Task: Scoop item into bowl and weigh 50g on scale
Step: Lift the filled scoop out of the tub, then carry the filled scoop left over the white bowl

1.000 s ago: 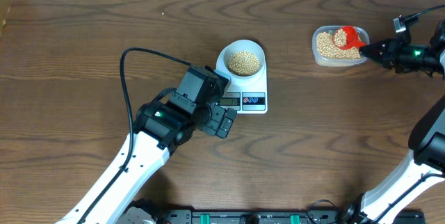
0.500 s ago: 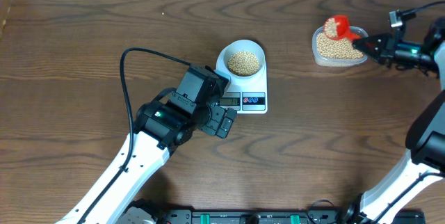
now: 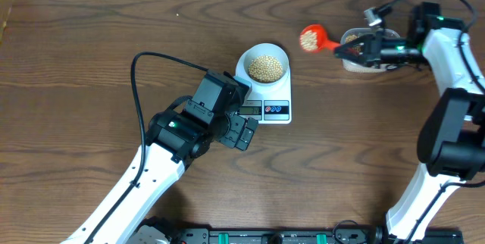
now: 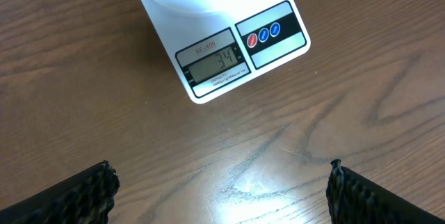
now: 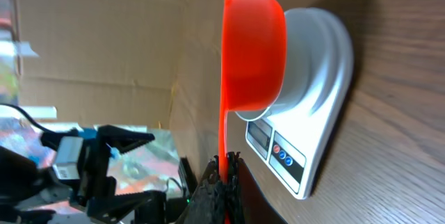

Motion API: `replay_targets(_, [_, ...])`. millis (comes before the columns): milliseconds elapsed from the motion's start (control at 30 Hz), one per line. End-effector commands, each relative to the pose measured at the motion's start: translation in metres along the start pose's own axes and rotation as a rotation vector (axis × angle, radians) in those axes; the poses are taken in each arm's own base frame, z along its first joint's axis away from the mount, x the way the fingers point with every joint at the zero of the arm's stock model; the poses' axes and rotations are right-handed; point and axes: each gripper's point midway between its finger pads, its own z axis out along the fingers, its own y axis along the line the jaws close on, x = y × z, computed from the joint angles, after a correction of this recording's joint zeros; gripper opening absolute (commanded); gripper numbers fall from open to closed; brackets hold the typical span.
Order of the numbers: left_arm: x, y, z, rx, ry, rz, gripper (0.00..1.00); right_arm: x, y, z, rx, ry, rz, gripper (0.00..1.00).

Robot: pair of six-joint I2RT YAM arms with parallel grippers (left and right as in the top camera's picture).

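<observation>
Right gripper (image 3: 347, 48) clamped on red scoop (image 3: 311, 37), loaded with beans (image 3: 266, 67), right of bowl (image 3: 282, 53). Bowl sits on scale (image 4: 208, 64) (reads 34). Left gripper (image 4: 221, 167) wide open, empty, near side of scale.

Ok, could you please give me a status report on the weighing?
Left gripper open beside flat white scale. Right gripper shut on red plastic scoop, loaded with tan beans. Small white bowl on scale; display reads 34. Path clear.
</observation>
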Motion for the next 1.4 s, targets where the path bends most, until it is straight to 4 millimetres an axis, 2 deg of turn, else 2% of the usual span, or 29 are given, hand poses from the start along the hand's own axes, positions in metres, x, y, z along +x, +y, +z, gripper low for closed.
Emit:
replay_targets(0, [-0.002,0.002,-0.002,-0.007,-0.008,-0.004,0.98,-0.001,0.009,0.022,0.011,0.051,-0.057,0.01])
replay_targets(200, [-0.002,0.002,-0.002,-0.007,-0.008,-0.003,0.98,0.000,0.021,0.050,0.088,0.129,-0.103,0.01])
replay_targets(433, [-0.002,0.002,-0.002,-0.007,-0.008,-0.004,0.98,0.011,0.020,0.074,0.185,0.205,-0.135,0.01])
replay_targets(633, [-0.002,0.002,-0.002,-0.007,-0.008,-0.003,0.98,0.013,0.022,0.082,0.193,0.218,-0.161,0.01])
replay_targets(833, [-0.002,0.002,-0.002,-0.007,-0.008,-0.004,0.98,0.015,0.011,0.086,0.288,0.246,-0.191,0.01])
replay_targets(1167, [-0.002,0.002,-0.002,-0.007,-0.007,-0.003,0.98,0.004,0.023,0.096,0.397,0.263,-0.301,0.01])
replay_targets(1367, [-0.002,0.002,-0.002,-0.007,-0.008,-0.003,0.98,0.006,0.025,0.098,0.489,0.296,-0.334,0.01])
